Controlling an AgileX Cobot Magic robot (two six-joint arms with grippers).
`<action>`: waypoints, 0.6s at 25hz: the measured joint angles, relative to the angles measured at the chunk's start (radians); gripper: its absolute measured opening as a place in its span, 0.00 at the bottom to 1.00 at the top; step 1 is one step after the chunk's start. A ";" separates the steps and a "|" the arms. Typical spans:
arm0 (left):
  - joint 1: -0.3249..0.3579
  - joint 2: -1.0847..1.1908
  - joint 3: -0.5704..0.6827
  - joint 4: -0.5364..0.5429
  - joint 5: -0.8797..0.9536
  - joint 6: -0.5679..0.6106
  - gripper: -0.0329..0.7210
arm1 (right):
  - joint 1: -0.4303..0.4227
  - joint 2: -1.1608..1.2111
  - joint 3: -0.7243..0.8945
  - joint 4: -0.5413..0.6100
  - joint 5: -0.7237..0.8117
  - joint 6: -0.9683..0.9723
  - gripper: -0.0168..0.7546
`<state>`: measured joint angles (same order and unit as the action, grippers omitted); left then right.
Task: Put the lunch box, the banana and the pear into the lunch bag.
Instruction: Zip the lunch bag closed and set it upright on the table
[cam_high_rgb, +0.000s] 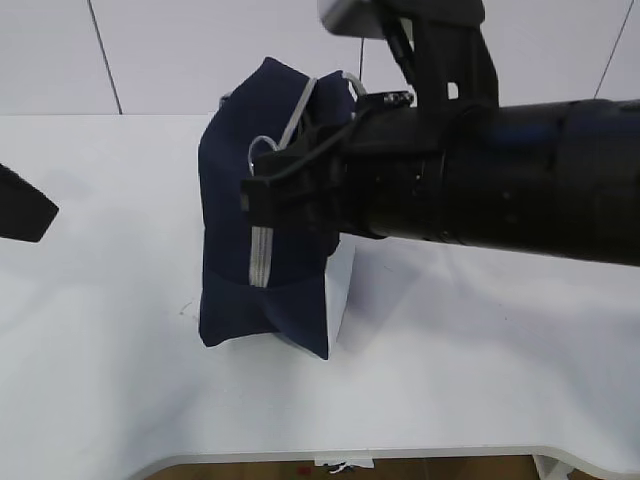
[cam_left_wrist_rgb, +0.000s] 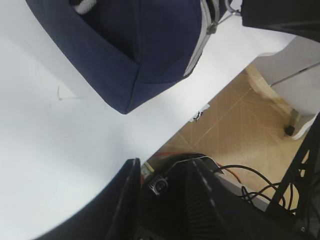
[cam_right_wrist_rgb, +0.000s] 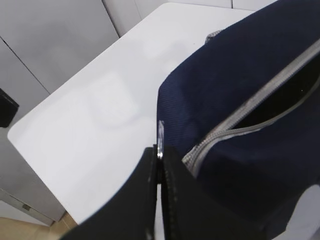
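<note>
One lunch bag (cam_high_rgb: 265, 240), right gripper (cam_right_wrist_rgb: 160, 155) clamped

Robot lab: bare white table (cam_high_rgb: 480, 360), plain wall panels (cam_high_rgb: 200, 50), floor cables (cam_left_wrist_rgb: 250, 172)

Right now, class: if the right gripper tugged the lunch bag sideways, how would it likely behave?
The lunch bag would probably sag rather than hold shape: its navy fabric already creases and slumps. It might tip, since it stands tall on a narrow base. The right gripper, shut on a thin metal piece beside the zipper, would likely pull the cloth before the whole bag slides.
</note>
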<state>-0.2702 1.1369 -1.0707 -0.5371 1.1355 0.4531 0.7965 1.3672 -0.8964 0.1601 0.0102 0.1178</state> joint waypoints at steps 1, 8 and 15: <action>0.000 0.000 0.000 0.000 0.000 0.002 0.37 | 0.000 0.000 -0.005 0.005 0.000 0.000 0.01; 0.000 0.000 0.000 0.000 -0.002 0.014 0.37 | 0.000 0.000 -0.038 0.032 0.002 0.000 0.01; 0.000 0.002 0.004 0.000 -0.011 0.034 0.37 | 0.000 0.000 -0.038 0.083 0.003 0.000 0.01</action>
<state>-0.2702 1.1388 -1.0663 -0.5371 1.1244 0.4871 0.7965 1.3672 -0.9342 0.2432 0.0136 0.1178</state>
